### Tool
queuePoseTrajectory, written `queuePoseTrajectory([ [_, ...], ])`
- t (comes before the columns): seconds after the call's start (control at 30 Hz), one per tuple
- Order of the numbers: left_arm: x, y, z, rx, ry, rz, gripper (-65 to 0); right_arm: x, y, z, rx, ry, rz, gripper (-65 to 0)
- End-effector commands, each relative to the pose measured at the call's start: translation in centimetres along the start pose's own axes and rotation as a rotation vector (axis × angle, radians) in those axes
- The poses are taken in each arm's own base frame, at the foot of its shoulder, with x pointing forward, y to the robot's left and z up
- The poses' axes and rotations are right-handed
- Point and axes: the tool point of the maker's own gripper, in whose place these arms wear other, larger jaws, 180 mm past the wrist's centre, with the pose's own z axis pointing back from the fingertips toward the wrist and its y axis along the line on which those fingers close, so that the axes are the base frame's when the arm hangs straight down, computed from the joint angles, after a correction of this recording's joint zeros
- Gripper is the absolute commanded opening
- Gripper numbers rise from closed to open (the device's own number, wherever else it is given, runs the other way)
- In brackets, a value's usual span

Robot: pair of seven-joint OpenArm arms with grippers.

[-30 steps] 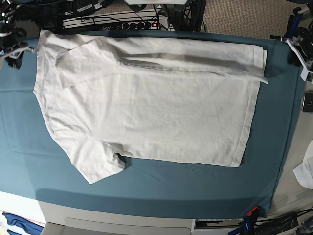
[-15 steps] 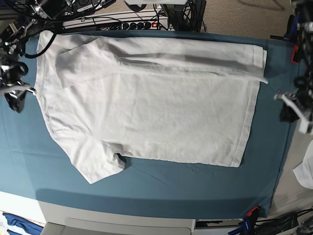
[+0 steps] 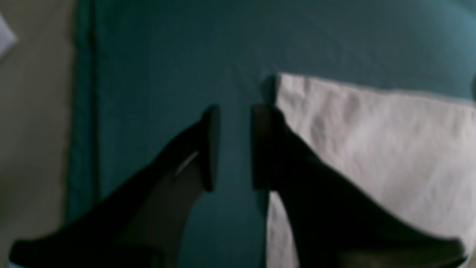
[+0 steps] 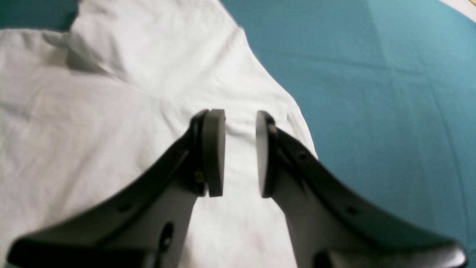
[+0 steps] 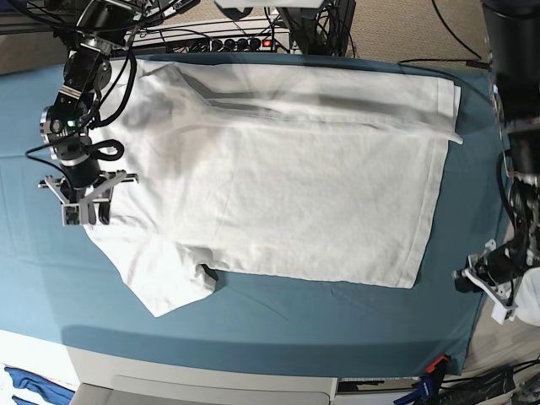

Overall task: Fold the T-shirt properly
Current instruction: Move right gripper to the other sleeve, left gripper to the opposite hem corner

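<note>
The white T-shirt [image 5: 278, 186] lies flat on the teal tablecloth [image 5: 295, 325], its far long edge folded over, neckline side at the left and hem at the right. My right gripper [image 5: 84, 209] hangs over the shirt's left edge above the near sleeve. In the right wrist view it [image 4: 240, 152] is open and empty over the white cloth [image 4: 93, 130]. My left gripper [image 5: 483, 283] is over the tablecloth just right of the near hem corner. In the blurred left wrist view it [image 3: 234, 149] is open and empty beside the hem corner [image 3: 372, 149].
A power strip and cables [image 5: 211, 38] lie behind the table. A small white cloth scrap [image 5: 531, 295] sits off the right edge. An orange clamp [image 5: 436, 364] grips the cloth at the front right corner. Blue fabric [image 5: 25, 384] shows at the bottom left.
Both arms have come from the far corners toward the front. The right gripper now sits over the shirt's left edge. The left gripper now sits by the near right hem corner.
</note>
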Motion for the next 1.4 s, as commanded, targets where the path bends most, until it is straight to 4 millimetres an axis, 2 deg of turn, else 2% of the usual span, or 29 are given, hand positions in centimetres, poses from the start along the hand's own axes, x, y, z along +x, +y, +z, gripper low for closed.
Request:
queuePoseTrajectory([
  [0.0,2.8,0.1,0.4,-0.011,-0.058,0.018,-49.5,1.7,-0.7,-0.1,-0.013,-0.063,0.0,-49.9],
  [0.13,2.3,-0.2,-1.8,-0.042,-0.036,0.142,-49.5,0.2,-1.2,-1.4,-0.026,-0.032,-0.055,-49.9],
  [0.33,-0.7,-2.6,-4.7,-0.078,0.016,0.198,-49.5,-2.7,-0.9,-4.6,0.003,0.033,-0.152,-49.9],
  [0.53,-2.6,-4.0,-6.1,-0.072,0.05,0.163,-49.5,-3.1,-0.6,-7.0,0.023,0.065,-0.22,-49.9],
  [1.07,-2.8,-6.6,-6.5,-0.175,0.052,0.172,-49.6,-3.2,-0.5,-7.3,0.028,0.081,-0.224,-49.9],
  [1.13,-2.8,-6.7,-6.5,-0.178,0.05,0.175,-54.4,-3.2,-0.5,-7.3,0.028,0.082,-0.224,-49.9],
  [1.2,-2.7,-6.8,-6.5,-0.18,0.047,0.179,-64.1,-3.2,-0.5,-7.3,0.028,0.083,-0.223,-49.9],
  [1.3,-2.7,-6.7,-6.5,-0.177,0.046,0.184,-65.0,-3.0,-0.9,-7.3,0.018,0.079,-0.21,-49.2],
  [1.37,-2.7,-6.7,-6.5,-0.176,0.047,0.185,-65.0,-2.6,-1.8,-7.4,-0.012,0.079,-0.182,-43.1],
])
